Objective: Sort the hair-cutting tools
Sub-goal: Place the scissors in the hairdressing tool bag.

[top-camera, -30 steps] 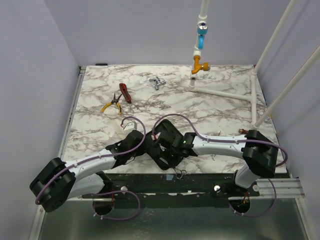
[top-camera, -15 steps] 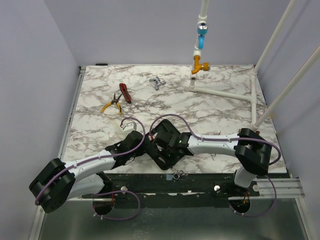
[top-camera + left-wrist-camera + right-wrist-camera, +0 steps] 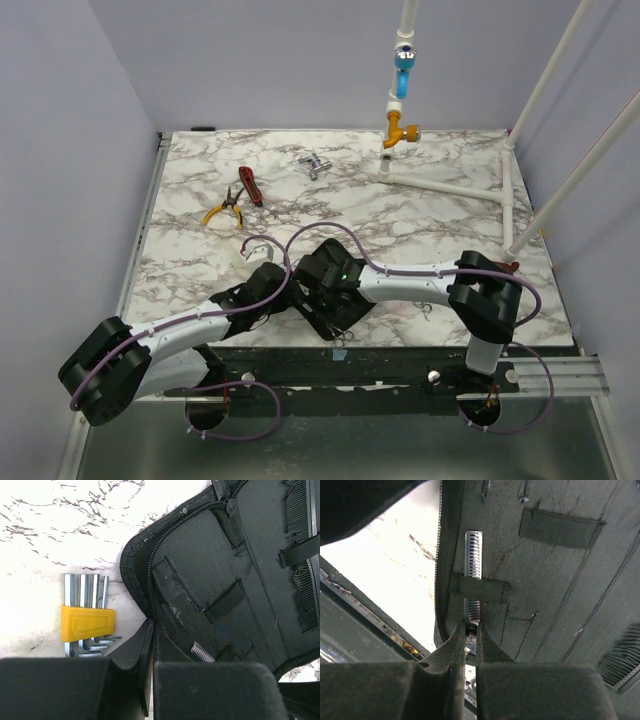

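Your left arm [image 3: 180, 335] lies low across the lower left of the top view, elbow near the counter's [image 3: 420, 210] front edge, wrist angled in toward the middle. In its wrist view the left claw [image 3: 153, 630] is pressed nearly together on the zippered rim of the open black case [image 3: 200, 555]. Just left of that rim, a yellow hex key set [image 3: 85, 622] lies flat on the marble, near the finger but apart from it.

Upper left of the top view, the yellow pliers [image 3: 224, 208] and the red-handled tool [image 3: 250, 186] lie well away from both arms.

The case sits at center, right at the counter's front edge. The black comb [image 3: 298, 510] runs along the case's right side in the left wrist view, tucked under an elastic band.

Your right arm [image 3: 420, 288] stretches flat from the lower right, reaching left over the case. The right claw [image 3: 471, 629] is pinching the scissors [image 3: 473, 550] at the near end of their toothed silver blade, which passes under a strap [image 3: 480, 587]. The counter's lip lies close on the left there.

To the right, a broad run of marble lies between the arm and the white pipes [image 3: 450, 187].
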Tool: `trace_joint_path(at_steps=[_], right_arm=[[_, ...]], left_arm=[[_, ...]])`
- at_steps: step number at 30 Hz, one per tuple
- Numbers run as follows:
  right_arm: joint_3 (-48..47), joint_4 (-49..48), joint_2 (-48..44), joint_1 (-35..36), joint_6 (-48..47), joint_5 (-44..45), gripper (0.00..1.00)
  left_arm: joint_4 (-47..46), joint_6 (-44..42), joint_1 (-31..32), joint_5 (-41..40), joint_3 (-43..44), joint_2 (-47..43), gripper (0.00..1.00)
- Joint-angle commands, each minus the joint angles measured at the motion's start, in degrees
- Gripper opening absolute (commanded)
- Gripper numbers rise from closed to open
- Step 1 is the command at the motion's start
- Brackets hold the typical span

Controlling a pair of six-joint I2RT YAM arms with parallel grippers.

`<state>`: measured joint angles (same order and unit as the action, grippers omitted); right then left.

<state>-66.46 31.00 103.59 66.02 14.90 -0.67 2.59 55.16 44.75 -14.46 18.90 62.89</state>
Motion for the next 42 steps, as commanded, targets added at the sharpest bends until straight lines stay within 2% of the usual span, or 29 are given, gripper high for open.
trace_joint_path(at_steps=[1, 5, 10, 14, 21, 29, 37, 42], right_arm=[[-1.23, -3.42, 2.12, 0.44, -0.11, 4.51, 0.01], [-0.3, -5.74, 0.48, 0.5, 2.13, 6.62, 0.01], [1.35, -5.26, -4.17, 0.5, 5.11, 7.37, 0.35], [4.43, -4.9, -9.4, 0.49, 7.33, 6.88, 0.42], [11.73, -5.69, -14.55, 0.55, 9.21, 2.52, 0.42], [12.9, -6.72, -10.91, 1.07, 8.59, 2.78, 0.41], [11.76, -10.11, -6.57, 1.06, 10.62, 5.85, 0.26], [11.68, -13.39, -5.73, 1.07, 12.49, 7.8, 0.21]], left_arm=[[-0.98, 0.13, 0.27, 1.67, -1.57, 0.17, 0.0], [-0.58, 0.21, 0.31, 1.11, -1.93, -0.48, 0.0], [0.39, 0.3, 0.27, 0.23, -1.84, -1.13, 0.0], [0.84, 0.4, 0.27, -0.15, -1.69, -1.18, 0.0], [1.01, 0.48, 0.28, -0.58, -1.74, -1.06, 0.0], [0.89, 0.48, 0.29, 0.05, -1.05, -0.3, 0.0], [0.6, 0.35, 0.29, 0.55, -1.66, -1.69, 0.0], [-1.4, 0.82, 0.48, 1.69, -2.7, -1.91, 0.0]])
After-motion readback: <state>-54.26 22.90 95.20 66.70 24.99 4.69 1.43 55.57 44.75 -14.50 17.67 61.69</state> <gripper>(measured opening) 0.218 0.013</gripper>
